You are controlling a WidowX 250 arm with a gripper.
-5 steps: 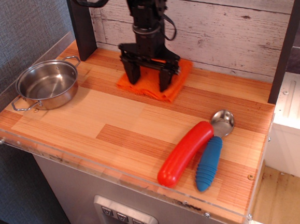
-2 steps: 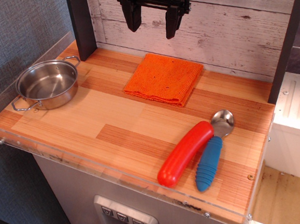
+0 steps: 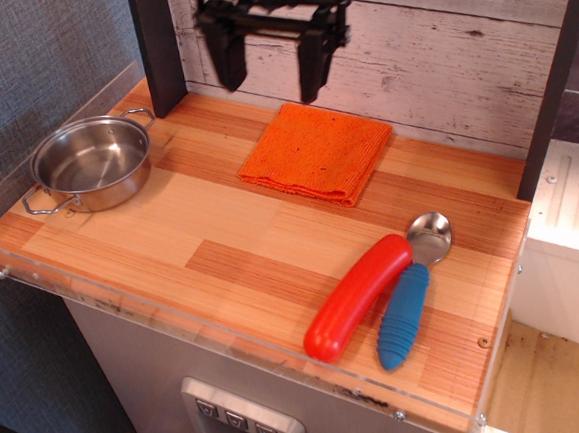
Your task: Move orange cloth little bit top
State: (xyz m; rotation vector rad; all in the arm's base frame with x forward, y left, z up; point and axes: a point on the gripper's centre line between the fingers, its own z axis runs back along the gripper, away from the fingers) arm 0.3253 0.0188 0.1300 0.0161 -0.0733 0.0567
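Observation:
The orange cloth (image 3: 317,152) lies flat on the wooden table top, near the back wall, right of the middle. My gripper (image 3: 271,85) hangs in the air above and a little left of the cloth's back edge. Its two black fingers are spread apart and hold nothing. It does not touch the cloth.
A steel pot (image 3: 92,163) stands at the left. A red sausage-shaped toy (image 3: 358,296) and a blue-handled spoon (image 3: 412,295) lie at the front right. A dark post (image 3: 158,46) stands at the back left, a white plank wall (image 3: 436,44) behind.
The gripper rose off the cloth and has shifted a little left. The cloth has stayed where it was left.

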